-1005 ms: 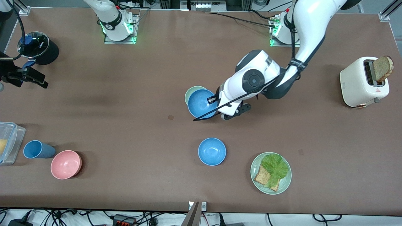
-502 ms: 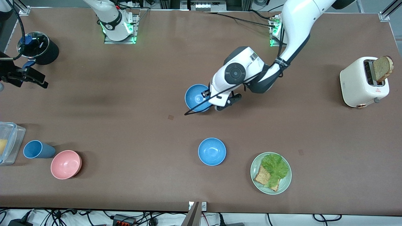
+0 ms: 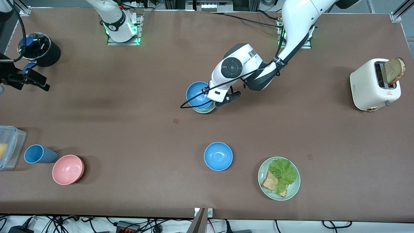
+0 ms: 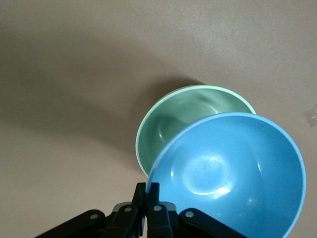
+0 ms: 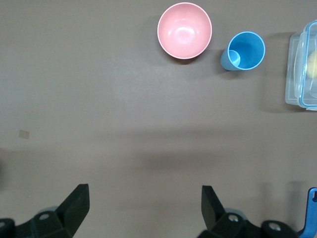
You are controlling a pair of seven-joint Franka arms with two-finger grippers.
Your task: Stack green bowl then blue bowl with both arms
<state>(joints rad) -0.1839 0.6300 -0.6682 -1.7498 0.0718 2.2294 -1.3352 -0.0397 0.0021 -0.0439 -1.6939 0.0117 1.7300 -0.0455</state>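
Note:
My left gripper (image 3: 207, 92) is shut on the rim of a sky-blue bowl (image 3: 195, 94) and holds it over the pale green bowl (image 3: 205, 110), which sits mid-table. In the front view only a crescent of green rim shows under the blue bowl. In the left wrist view my left gripper (image 4: 147, 187) pinches the blue bowl (image 4: 228, 173), which covers part of the green bowl (image 4: 173, 119). A second blue bowl (image 3: 218, 156) sits nearer the front camera. My right gripper (image 5: 144, 196) is open and empty, waiting over the table at the right arm's end.
A pink bowl (image 3: 68, 169), a blue cup (image 3: 37, 154) and a clear container (image 3: 9, 145) sit at the right arm's end. A green plate with lettuce and toast (image 3: 292, 191) is beside the second blue bowl. A white toaster (image 3: 375, 84) and a black lidded pot (image 3: 38, 48) stand at the ends.
My left gripper has carried the blue bowl toward the arms' bases, across the green bowl. The green rim, first showing on the bases' side, now shows on the front camera's side. The right arm has not moved.

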